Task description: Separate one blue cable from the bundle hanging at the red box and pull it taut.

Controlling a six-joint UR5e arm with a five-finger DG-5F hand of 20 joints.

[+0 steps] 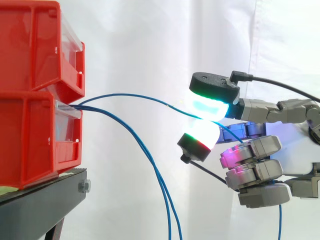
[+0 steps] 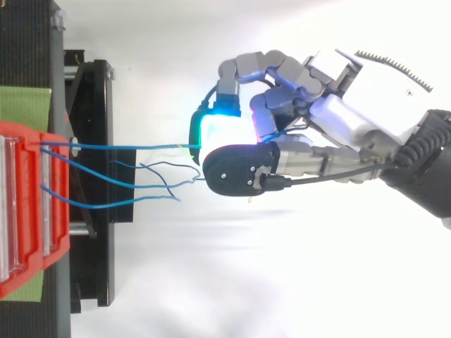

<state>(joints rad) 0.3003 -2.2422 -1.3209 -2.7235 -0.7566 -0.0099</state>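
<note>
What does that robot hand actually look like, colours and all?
The robot hand has a white shell at its palm and chunky grey finger segments. Its fingertip pads are thick, rounded and glowing white, cyan and magenta, backed by black caps.

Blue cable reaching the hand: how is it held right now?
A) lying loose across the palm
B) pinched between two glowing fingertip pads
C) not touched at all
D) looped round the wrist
B: in the top view the blue cable runs from the red bin into the pinch between the hand's pads.
</note>
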